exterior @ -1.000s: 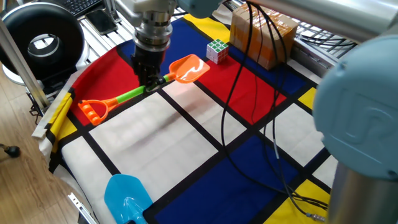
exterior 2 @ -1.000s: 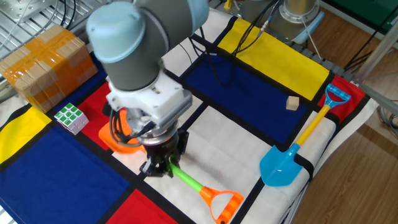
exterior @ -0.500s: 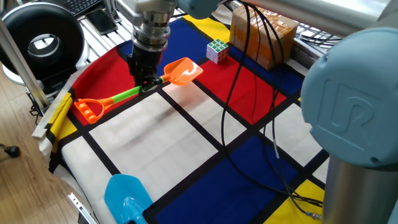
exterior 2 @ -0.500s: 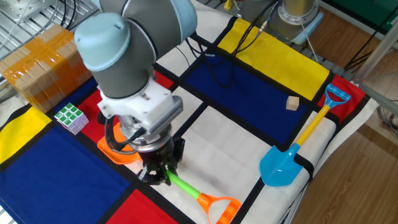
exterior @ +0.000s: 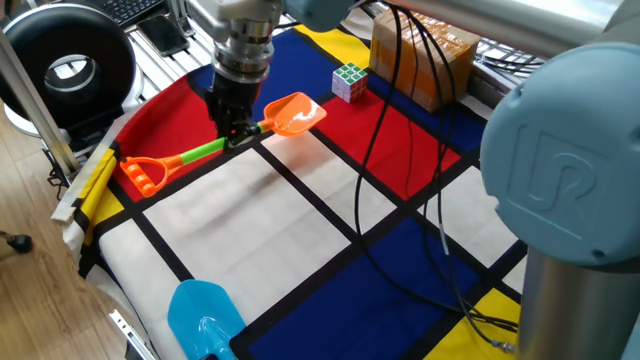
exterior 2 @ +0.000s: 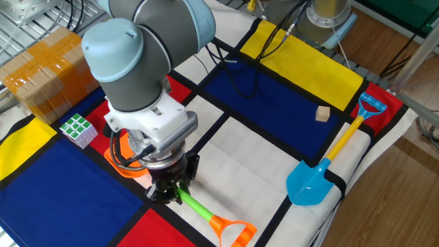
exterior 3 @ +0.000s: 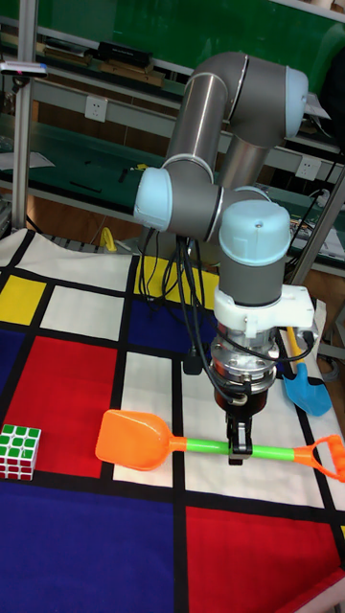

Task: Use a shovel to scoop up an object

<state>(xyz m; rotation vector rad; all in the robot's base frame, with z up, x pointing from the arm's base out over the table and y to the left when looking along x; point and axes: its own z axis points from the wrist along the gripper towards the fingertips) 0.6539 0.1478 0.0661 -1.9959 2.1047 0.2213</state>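
My gripper (exterior: 232, 135) (exterior 2: 169, 194) (exterior 3: 238, 446) is shut on the lime-green shaft of the shovel (exterior: 290, 115) (exterior 2: 206, 210) (exterior 3: 134, 441). Its orange blade points toward the Rubik's cube (exterior: 348, 81) (exterior 2: 77, 129) (exterior 3: 18, 450), a gap away from it. The orange D-handle trails behind on the other side of the gripper. In the tall fixed view the shovel lies nearly level, and the blade seems to float just above the cloth. The cube sits on the cloth by itself, showing mostly green and white stickers.
A brown cardboard box (exterior: 423, 55) (exterior 2: 48, 65) stands just beyond the cube. A light-blue shovel (exterior: 204, 318) (exterior 2: 326, 168) lies near the cloth's edge, with a small tan block (exterior 2: 322, 114) beside it. Black cables (exterior: 400, 200) run across the cloth.
The gripper has carried the shovel back, away from the cube, with most of the motion in the first half second. The cube has not moved.
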